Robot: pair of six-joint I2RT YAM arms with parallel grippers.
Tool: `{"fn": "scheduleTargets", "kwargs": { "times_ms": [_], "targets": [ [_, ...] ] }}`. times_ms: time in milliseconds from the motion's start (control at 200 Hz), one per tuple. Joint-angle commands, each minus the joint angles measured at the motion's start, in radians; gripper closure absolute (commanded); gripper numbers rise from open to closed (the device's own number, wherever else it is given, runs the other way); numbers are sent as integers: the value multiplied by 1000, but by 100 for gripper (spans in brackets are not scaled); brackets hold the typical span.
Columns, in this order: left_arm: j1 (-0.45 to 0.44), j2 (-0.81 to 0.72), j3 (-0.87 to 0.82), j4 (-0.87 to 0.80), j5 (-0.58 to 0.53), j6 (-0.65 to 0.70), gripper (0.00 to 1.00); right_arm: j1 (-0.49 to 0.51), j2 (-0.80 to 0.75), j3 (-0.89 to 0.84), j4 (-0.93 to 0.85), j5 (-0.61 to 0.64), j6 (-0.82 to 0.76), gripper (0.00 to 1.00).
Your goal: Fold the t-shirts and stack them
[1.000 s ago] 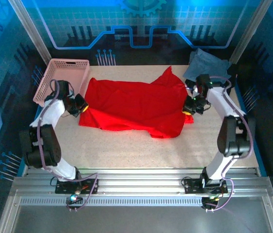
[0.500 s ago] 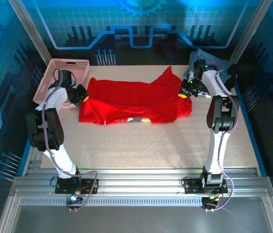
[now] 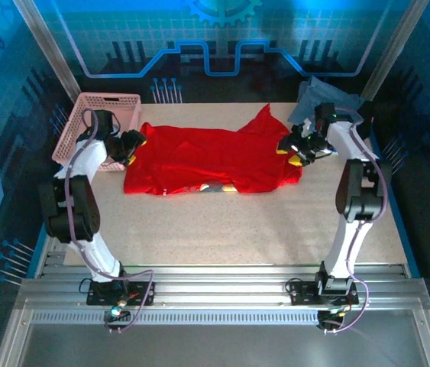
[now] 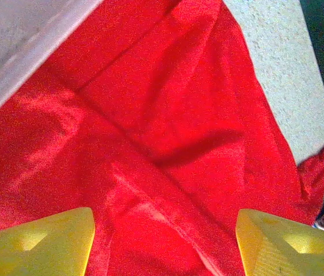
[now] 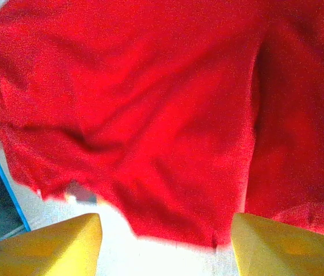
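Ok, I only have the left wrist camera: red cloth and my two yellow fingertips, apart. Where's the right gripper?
Observer: The right gripper is at the right end of the red t-shirt. Its fingers are apart and grip nothing.
Operator: How does the whole shirt lie?
Observer: From above, it is a wide band running left to right across the table, with a bit of print peeking out at its near edge.
Operator: Any other shirt out?
Observer: Yes, a grey-blue shirt lies at the far right corner, behind the right arm.
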Motion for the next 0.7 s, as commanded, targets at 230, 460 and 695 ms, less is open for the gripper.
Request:
{"fn": "scheduleTargets", "kwargs": {
  "times_ms": [230, 460, 695],
  "targets": [
    [-43, -98, -235, 151, 71, 28, 34, 128, -103, -400, 319, -4, 51, 44],
    [-58, -81, -295, 232, 73, 24, 34, 153, 30, -321, 345, 81, 84, 53],
    [-58, -73, -332, 222, 40, 37, 36, 151, -10, -230, 206, 111, 92, 98]
  ]
}}
